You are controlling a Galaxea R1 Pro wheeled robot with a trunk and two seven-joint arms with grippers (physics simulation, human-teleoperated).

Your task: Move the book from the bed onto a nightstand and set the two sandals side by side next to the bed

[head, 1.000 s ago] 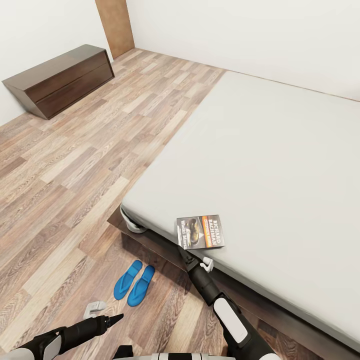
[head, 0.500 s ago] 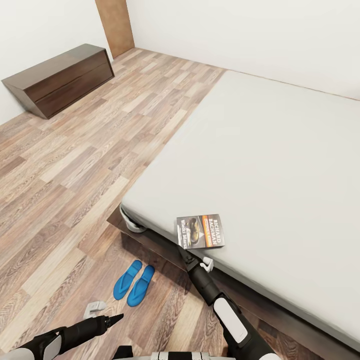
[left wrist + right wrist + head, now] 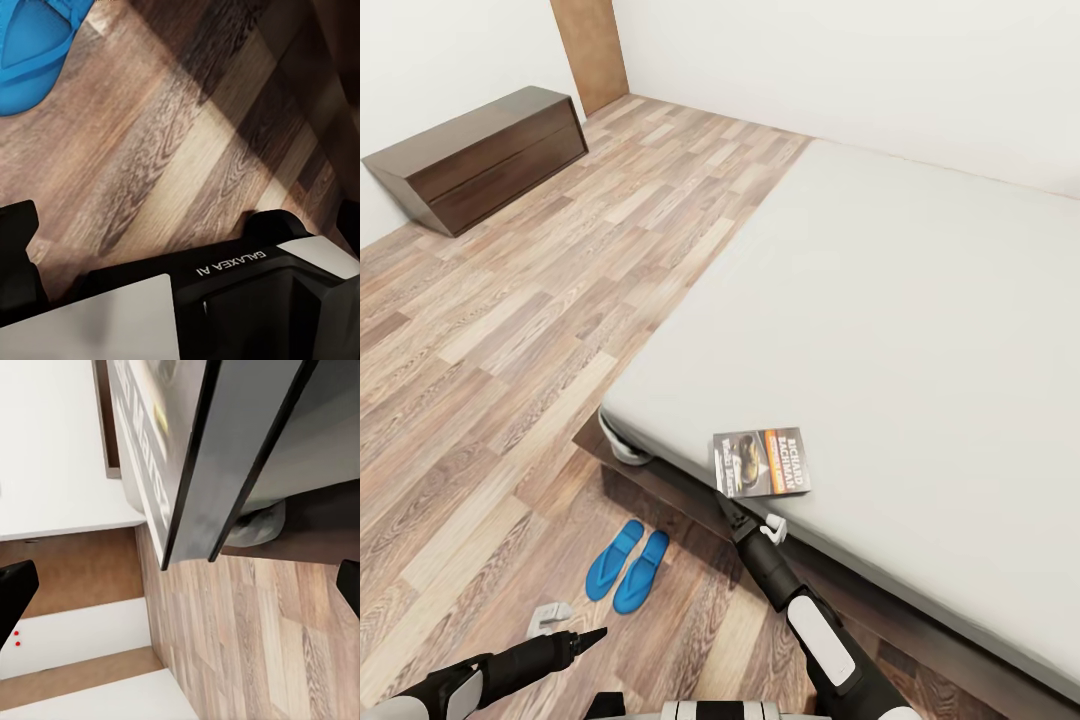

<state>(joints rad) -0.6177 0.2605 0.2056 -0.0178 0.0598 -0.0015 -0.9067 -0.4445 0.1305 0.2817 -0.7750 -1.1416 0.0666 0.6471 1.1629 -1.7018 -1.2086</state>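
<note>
Motion is barely being registered over the last second: the paperback book [image 3: 760, 462] is being left where it was, flat near the edge of the bed [image 3: 920, 300]. The right gripper [image 3: 728, 502] is being kept at the book's near edge, fingers spread wide with nothing clamped, so the grasp is judged not yet made. The blue sandals [image 3: 627, 563] are lying paired beside the bed. The left gripper [image 3: 592, 634] is being held spread over the floor [image 3: 510, 400].

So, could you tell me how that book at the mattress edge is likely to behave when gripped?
The book looks thick, so probably fairly heavy and stiff. It lies flat on the bed, at its edge, so a push might slide it off.
</note>
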